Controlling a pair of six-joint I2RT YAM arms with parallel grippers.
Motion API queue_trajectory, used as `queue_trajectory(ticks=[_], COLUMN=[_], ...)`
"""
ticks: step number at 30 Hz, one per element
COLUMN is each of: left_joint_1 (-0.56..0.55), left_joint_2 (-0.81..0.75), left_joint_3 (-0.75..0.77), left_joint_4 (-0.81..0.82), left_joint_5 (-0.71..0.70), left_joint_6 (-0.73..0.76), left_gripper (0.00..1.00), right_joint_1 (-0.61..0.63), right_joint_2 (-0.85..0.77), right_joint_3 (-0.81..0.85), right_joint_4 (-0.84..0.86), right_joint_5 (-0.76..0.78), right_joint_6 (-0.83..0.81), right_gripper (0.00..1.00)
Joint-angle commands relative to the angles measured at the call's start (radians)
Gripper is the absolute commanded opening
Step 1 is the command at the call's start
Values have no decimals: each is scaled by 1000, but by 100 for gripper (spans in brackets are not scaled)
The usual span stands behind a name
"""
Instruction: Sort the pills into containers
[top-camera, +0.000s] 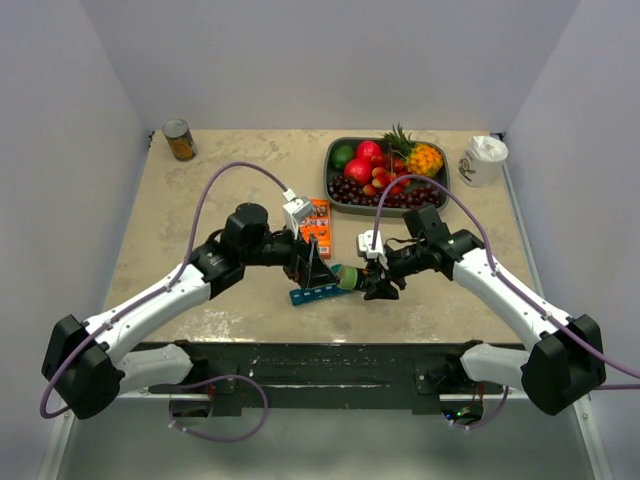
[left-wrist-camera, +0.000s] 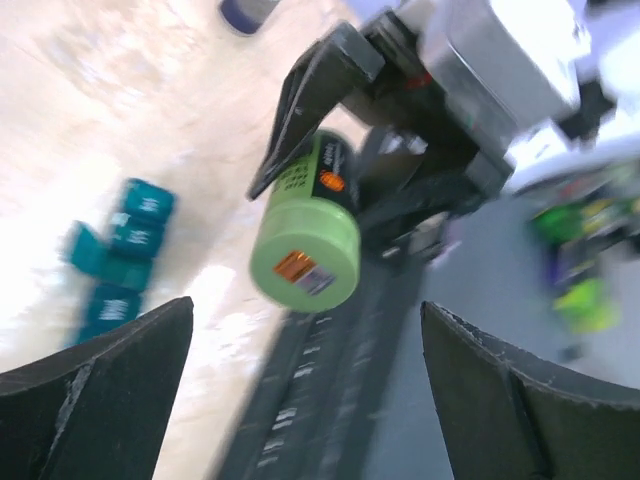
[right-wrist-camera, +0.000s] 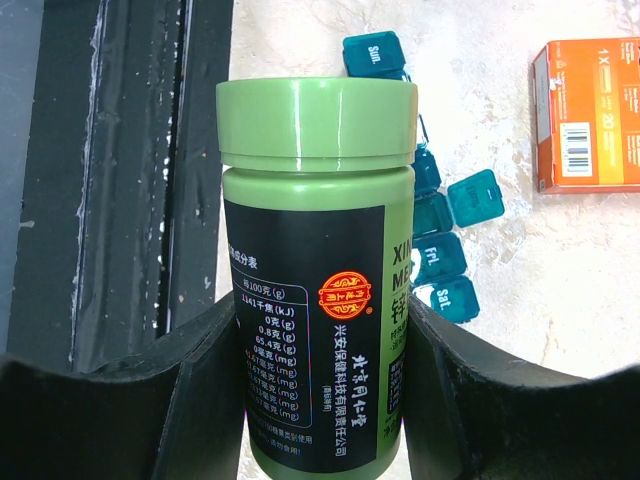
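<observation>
Narrow teal-blue plastic pill organiser (top-camera: 320, 294) lies near the tan table's (top-camera: 190, 210) front edge, bare surface leftward, one lid raised. Left gripper (top-camera: 313, 264) stands released; right gripper (top-camera: 372, 282) clamps a green cylindrical bottle (right-wrist-camera: 315, 200).

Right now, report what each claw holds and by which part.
Right claw grips the green bottle by its labelled body, below the cap. Left claw is open, holding nothing.

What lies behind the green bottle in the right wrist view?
Behind the green bottle lies the teal pill organiser. Lids marked Sun, Fri and Sat show, and one lid is swung open. The bottle covers parts of the middle compartments. Whether pills lie inside cannot be seen.
</observation>
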Motion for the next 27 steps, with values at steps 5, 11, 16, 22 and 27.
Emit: queue_trajectory(ticks=[5,11,16,22,27], left_joint_1=[-3,-5,-29,-109,-143], left_joint_2=[-250,-296,-138,-29,22], left_joint_3=[-110,-329,-206,-154,-137], left_joint_4=[-48,500,479,481,488], left_joint_5=[36,116,185,148,137], left_joint_6=[825,904,972,1015,1001], left_gripper=[99,99,99,97,87], right_joint_1=[-1,-1,-2,-2,-2], right_joint_2=[-13,-13,-16,-24,-24], right_joint_3=[8,8,6,3,3], right_joint_4=[-1,-7,-7,-5,-5], right_joint_5=[-40,-47,-49,-47,-50], right_joint_6=[-27,-33,-33,-33,-33], right_gripper=[0,0,0,0,0])
